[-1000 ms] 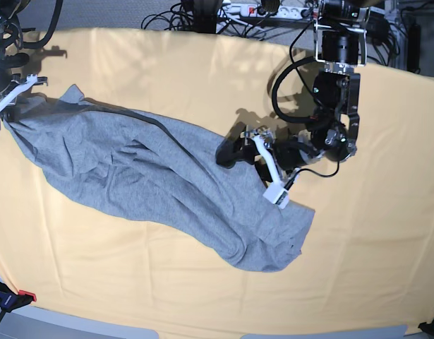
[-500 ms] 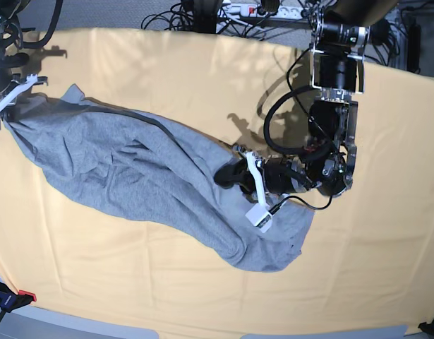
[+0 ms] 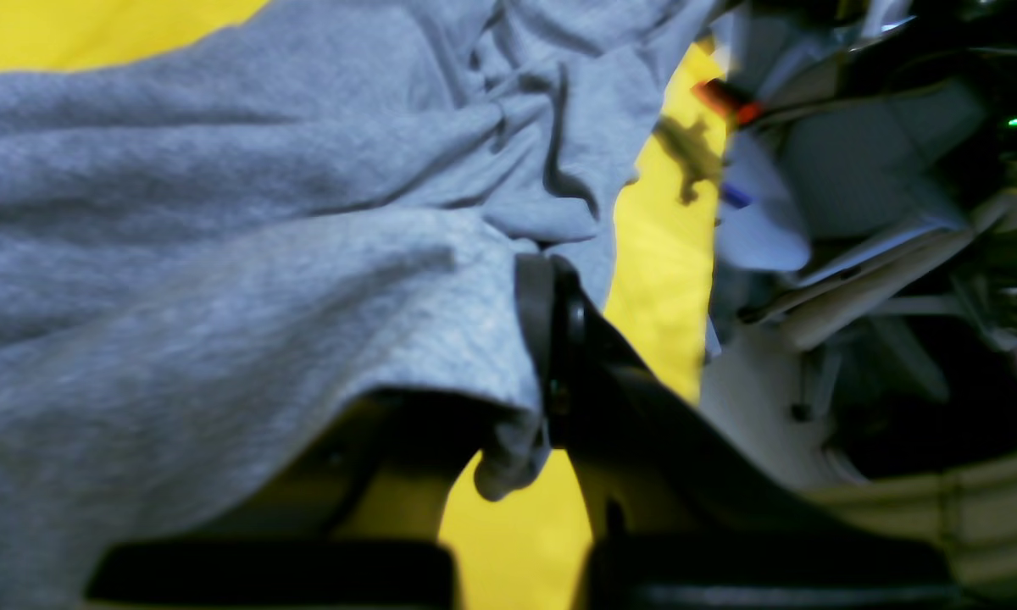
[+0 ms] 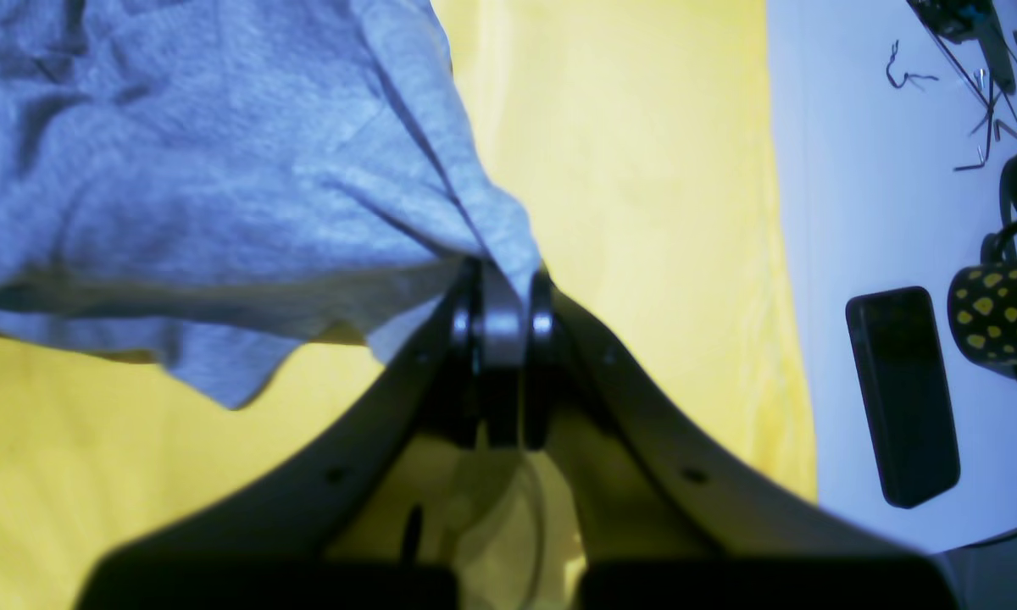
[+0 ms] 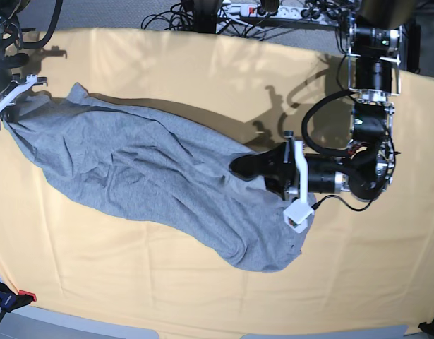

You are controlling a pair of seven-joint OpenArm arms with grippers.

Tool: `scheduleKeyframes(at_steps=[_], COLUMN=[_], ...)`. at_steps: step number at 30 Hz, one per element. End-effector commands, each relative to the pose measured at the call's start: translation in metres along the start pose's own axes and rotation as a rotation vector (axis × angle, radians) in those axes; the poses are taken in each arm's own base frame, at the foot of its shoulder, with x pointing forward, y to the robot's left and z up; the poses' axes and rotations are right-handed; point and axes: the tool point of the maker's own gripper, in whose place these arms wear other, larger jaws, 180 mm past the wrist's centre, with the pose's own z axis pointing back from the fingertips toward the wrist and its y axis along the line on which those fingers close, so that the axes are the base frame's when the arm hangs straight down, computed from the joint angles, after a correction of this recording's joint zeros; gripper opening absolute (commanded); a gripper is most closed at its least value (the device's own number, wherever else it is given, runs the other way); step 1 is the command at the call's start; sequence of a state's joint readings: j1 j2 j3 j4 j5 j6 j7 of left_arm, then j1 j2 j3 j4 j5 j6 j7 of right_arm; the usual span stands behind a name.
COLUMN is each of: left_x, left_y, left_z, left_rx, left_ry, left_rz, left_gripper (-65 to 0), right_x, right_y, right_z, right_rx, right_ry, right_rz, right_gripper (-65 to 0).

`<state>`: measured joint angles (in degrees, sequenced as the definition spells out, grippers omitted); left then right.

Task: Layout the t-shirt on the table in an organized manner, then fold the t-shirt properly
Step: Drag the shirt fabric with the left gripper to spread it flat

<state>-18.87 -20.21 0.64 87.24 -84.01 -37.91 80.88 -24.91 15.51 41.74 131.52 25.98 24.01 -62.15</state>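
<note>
The t-shirt lies crumpled on the table, stretched in a long diagonal band from the far left corner area toward the near right of the base view. No lettering is visible on the exposed grey side.

The left gripper is positioned at the right end of the band, with its fingers closed together on a fold of the t-shirt. In the left wrist view, the grey cloth is seen pinched at the fingertips and draped over one finger, concealing it. The right gripper is clamped on the opposite end of the garment, at the left edge of the base view; the cloth is seen pressed between its closed fingertips in the right wrist view.

A tangle of cables and a power strip lie beyond the far table edge. A red-tipped clamp is fixed at the near left corner.

Only the right wrist view shows a black phone and a dark mug with yellow spots on a white surface beside the table. The left wrist view shows blurred equipment beyond the table edge; it cannot be identified.
</note>
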Motion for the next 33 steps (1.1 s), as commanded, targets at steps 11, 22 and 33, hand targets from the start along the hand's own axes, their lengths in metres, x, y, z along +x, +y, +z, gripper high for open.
scheduleKeyframes(at_steps=[11,22,33], left_x=[-0.011,-0.058,-0.111], left_y=[0.009,0.006,-0.005], left_z=[0.030,0.037,0.042], left_rx=[0.077,0.088,0.099], left_ry=[0.045,0.108,0.172], left_rz=[0.046,0.154,0.342], left_gripper=[-65.0,-65.0,-21.1], right_x=[0.010,0.010,0.010], right_y=[-0.004,-0.001,-0.002], right_z=[0.003,0.003,0.003], right_rx=[-0.013,0.002,0.002], right_ry=[-0.037,-0.038,-0.037], right_rz=[0.018,0.048,0.048], right_gripper=[-65.0,-65.0,-65.0])
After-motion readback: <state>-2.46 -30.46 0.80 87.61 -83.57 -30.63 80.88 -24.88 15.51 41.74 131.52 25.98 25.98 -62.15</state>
